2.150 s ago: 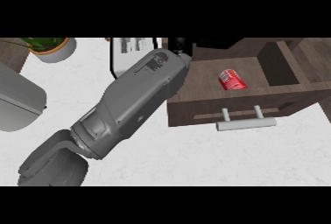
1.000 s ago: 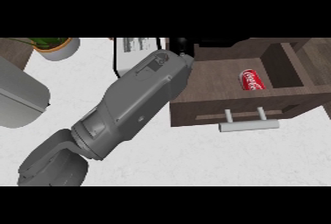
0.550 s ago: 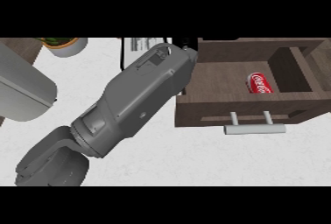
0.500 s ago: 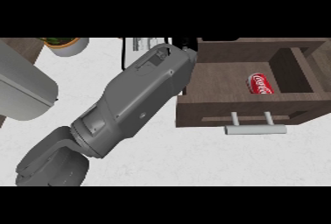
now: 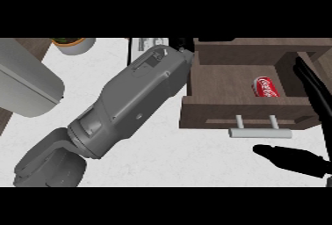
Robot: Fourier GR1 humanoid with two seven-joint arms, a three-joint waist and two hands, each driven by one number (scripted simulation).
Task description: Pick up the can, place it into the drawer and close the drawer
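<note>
The red can (image 5: 266,86) lies on its side inside the open wooden drawer (image 5: 214,110), toward its right half. The drawer's pale bar handle (image 5: 257,132) faces the view's lower edge. My right hand (image 5: 293,160) comes in from the right as black shapes: a thick part lies on the counter just below and right of the handle, and one long straight finger (image 5: 312,90) runs along the drawer's right wall. It holds nothing. My grey left forearm (image 5: 130,101) slants up from the lower left. Its hand (image 5: 137,45) is mostly hidden behind the wrist, by the drawer's back left corner.
A grey rounded appliance (image 5: 26,88) fills the left side. A potted plant (image 5: 73,44) stands at the top left. White counter top (image 5: 175,158) lies below the drawer's front. A strip of wood shows along the left edge.
The can has rolled from the drawer's middle to its right part. My right hand's black shapes have come into view at the right. The drawer now sits lower in the view.
</note>
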